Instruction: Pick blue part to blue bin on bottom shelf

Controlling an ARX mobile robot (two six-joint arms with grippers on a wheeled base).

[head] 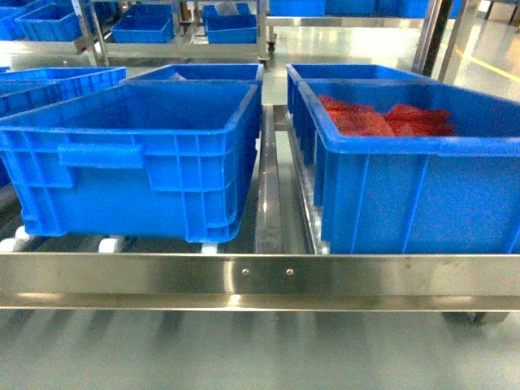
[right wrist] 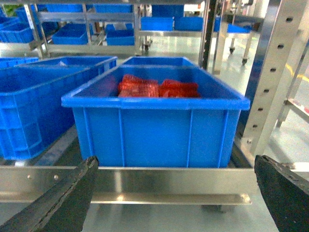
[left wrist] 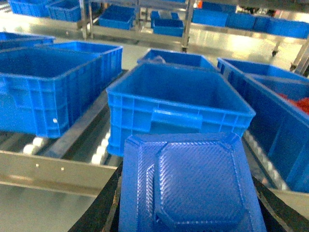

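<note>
The left gripper's fingers pinch the blue part, held before the bottom shelf; the right gripper's fingers are spread wide. Beyond, the blue bin sits on the rollers beside a crate of red bags

A factory or warehouse storeroom: stainless-steel flow racks with white roller rails carry rows of ribbed bright-blue plastic crates, one holding red plastic bags, and more racks of blue crates stand across a glossy pale floor.
</note>
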